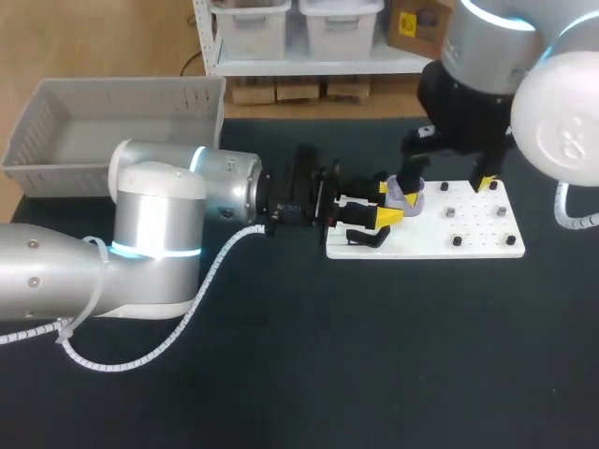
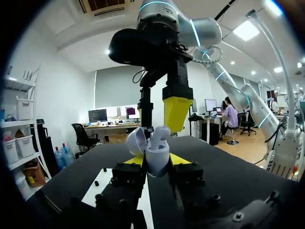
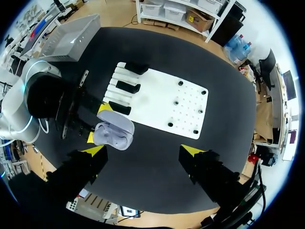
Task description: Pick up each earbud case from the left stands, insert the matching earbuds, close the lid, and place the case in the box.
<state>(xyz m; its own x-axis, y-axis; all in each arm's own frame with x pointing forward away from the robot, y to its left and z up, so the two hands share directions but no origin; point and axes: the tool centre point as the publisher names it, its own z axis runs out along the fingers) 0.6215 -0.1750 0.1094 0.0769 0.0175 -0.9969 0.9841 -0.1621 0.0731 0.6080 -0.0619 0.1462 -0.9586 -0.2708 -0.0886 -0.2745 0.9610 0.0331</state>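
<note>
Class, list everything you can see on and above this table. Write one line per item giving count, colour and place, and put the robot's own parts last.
Earbud case: one, pale lilac, lid open, over the board's edge by the stands.
Board: one, white, on the table's right half.
Stands: three, black, along the board's edge nearest the left arm.
Pegs: six, dark, spread over the board.
Box: one, grey, far left corner of the table.
Table: one, black.
Left gripper: one, yellow tips, jaws shut on the case.
Right gripper: one, yellow tips, jaws open wide, above the case.
</note>
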